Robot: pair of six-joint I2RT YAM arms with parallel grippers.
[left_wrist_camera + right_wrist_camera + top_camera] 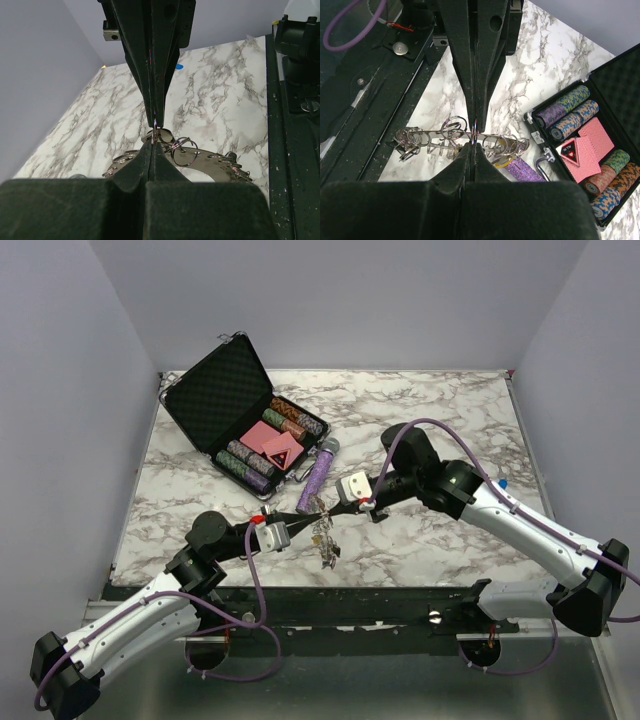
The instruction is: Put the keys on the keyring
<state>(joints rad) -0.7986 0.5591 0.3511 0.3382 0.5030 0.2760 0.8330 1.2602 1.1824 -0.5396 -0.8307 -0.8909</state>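
Observation:
The keyring (325, 538) is a flat silver crescent strung with small split rings and keys, and it hangs above the marble between my two grippers. My left gripper (318, 513) and right gripper (332, 508) meet tip to tip. Both are shut on the same small split ring (155, 131) at the top of the keyring (212, 167). In the right wrist view the keyring (440, 136) shows edge-on below my shut right gripper (474, 145). Several keys (406, 146) bunch at its left end, and one with a yellow cap (501, 161) hangs at its right.
A purple glittery tube (318, 476) lies just behind the grippers and also shows in the right wrist view (524, 171). An open black case (240, 410) of poker chips and cards stands at the back left. The table's black front rail (330, 602) runs below the keyring.

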